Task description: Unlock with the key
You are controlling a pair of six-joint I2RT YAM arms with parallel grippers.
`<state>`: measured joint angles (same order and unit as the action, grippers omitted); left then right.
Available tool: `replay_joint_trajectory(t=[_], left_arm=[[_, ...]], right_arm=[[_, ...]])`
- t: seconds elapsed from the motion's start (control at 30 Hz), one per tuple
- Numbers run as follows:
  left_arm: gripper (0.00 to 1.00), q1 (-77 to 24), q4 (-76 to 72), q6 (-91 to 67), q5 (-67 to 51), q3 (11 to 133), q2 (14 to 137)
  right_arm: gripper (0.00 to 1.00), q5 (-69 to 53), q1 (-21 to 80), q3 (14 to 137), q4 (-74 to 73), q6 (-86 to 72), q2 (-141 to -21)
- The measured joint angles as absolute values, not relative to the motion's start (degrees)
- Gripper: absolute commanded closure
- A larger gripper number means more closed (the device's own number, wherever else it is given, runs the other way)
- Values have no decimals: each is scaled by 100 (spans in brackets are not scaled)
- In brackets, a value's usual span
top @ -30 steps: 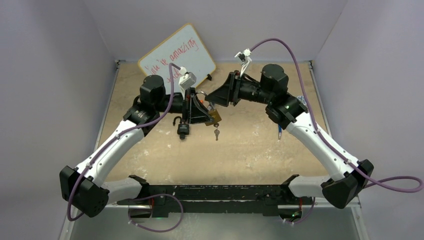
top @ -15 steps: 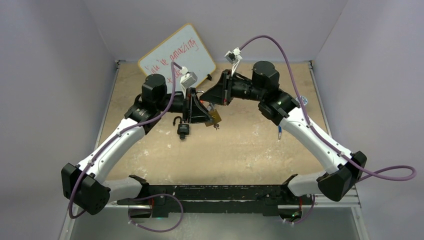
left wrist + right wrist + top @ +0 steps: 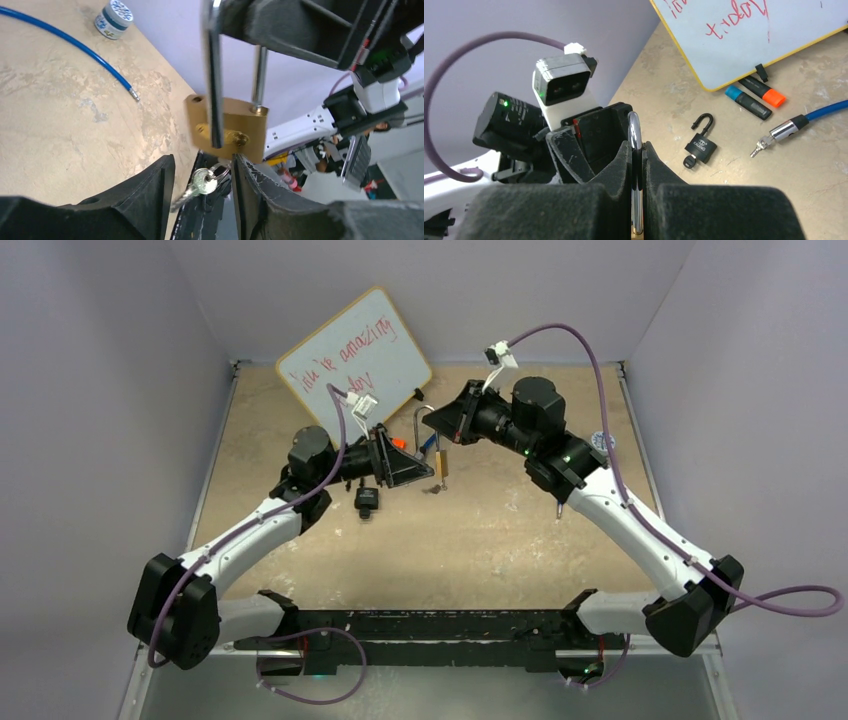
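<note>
A brass padlock hangs in the air by its long steel shackle. My right gripper is shut on that shackle, and in the top view the right gripper sits just above the padlock. A silver key on a ring dangles below the brass body. My left gripper is open just under the padlock. The key hangs between its fingers without being pinched. From above, the left gripper points right at the padlock's lower end.
A small black padlock with its shackle open and a key in it lies on the table. The whiteboard leans at the back, with two markers beside it. A blue cable and a small white pot lie to the right.
My right gripper has shut on the shackle and now carries the padlock. My left gripper has opened, let the brass body go and dropped lower.
</note>
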<state>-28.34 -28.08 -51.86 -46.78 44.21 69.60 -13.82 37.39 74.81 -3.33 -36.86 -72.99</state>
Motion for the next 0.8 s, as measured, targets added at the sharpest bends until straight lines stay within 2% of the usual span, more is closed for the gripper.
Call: replay_joint_trajectory(t=[0.17, 0.23, 0.43, 0.6, 0.8], left_arm=[[81, -2853, -3380, -5756, -4128, 4178, 6980], [82, -2856, -3548, -5815, -4005, 4176, 6980], [75, -2860, -3339, -5714, -3697, 4174, 6958], [64, -2906, -1717, -5039, -2714, 4165, 6517], [59, -2891, -316, -4532, -1592, 3817, 5839]], right_arm=[[100, -1153, 3739, 7387, -246, -3924, -7277], [100, -1092, 3739, 7352, -272, -3992, -7262], [100, -814, 3739, 7264, -491, -4101, -7255], [100, -386, 3750, 7124, -972, -4088, -7218], [100, 64, 3747, 6248, -1463, -3983, -6923]])
